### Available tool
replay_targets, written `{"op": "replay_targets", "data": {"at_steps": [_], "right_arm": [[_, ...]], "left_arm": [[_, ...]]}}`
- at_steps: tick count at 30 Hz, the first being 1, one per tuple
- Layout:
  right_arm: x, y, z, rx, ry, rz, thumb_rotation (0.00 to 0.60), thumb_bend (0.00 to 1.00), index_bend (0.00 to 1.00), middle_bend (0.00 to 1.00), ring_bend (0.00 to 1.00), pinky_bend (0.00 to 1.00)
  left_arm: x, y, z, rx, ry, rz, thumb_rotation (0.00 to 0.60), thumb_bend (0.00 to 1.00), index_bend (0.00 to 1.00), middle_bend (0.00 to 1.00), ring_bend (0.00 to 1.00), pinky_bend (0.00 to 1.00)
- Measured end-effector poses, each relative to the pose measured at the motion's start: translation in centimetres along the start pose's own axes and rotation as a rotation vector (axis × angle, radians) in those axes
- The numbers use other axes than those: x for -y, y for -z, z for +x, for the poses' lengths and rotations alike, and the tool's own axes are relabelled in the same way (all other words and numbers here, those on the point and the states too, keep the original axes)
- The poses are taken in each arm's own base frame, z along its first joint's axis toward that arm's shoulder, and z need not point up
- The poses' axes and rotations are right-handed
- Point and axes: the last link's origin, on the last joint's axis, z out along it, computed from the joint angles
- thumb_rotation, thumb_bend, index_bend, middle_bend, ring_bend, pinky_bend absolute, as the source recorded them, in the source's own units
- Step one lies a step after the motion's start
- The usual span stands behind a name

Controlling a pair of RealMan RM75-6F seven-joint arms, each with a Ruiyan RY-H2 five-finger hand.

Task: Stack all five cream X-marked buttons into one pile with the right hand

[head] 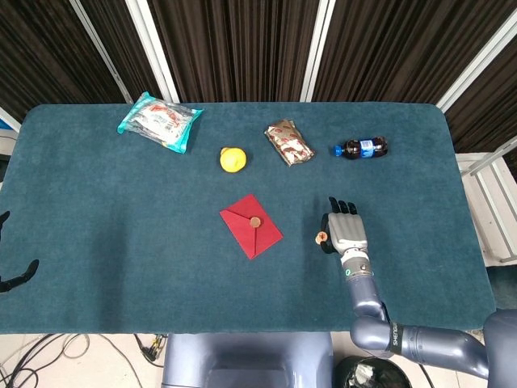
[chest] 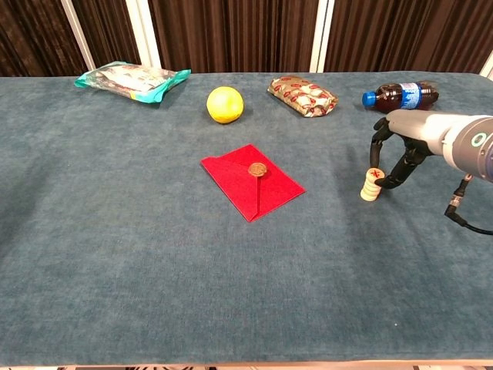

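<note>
A short pile of cream buttons with a red X on top stands on the blue table, right of centre, and leans slightly. In the head view the same pile shows as a small cream dot. My right hand arches just to the right of the pile with its fingers spread and pointing down; a finger and the thumb hold the pile's top button between them. From above, the right hand lies palm down beside the pile. Only dark fingers of my left hand show at the left edge, apart and off the table.
A red envelope lies at the centre. Along the far side are a snack bag, a yellow lemon, a foil packet and a cola bottle lying on its side just behind the right hand.
</note>
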Motion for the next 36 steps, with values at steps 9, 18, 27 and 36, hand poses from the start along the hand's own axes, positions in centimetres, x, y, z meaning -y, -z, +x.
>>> {"op": "replay_targets", "data": {"at_steps": [9,18,27,36], "right_arm": [[0.14,-0.07,0.13,0.003,-0.001,0.002,0.6,0.4,0.49,0.0,0.0,0.0],[0.17,-0.14,0.19,0.01,0.001,-0.005,0.6,0.4,0.47,0.0,0.0,0.0],[0.04,-0.17,0.29,0.01,-0.004,-0.01,0.6,0.4,0.47,0.0,0.0,0.0],[0.17,-0.03,0.44,0.009,-0.011,-0.003,0.6,0.4,0.46,0.0,0.0,0.0]], "left_arm": [[-0.02,0.02,0.0,0.001,0.002,-0.001,0.6,0.3,0.1,0.0,0.0,0.0],[0.01,0.02,0.02,0.001,0.003,-0.001,0.6,0.3,0.1,0.0,0.0,0.0],[0.02,0.05,0.0,0.002,0.002,-0.001,0.6,0.3,0.1,0.0,0.0,0.0],[0.01,0.04,-0.01,0.002,0.001,0.0,0.6,0.3,0.1,0.0,0.0,0.0]]}}
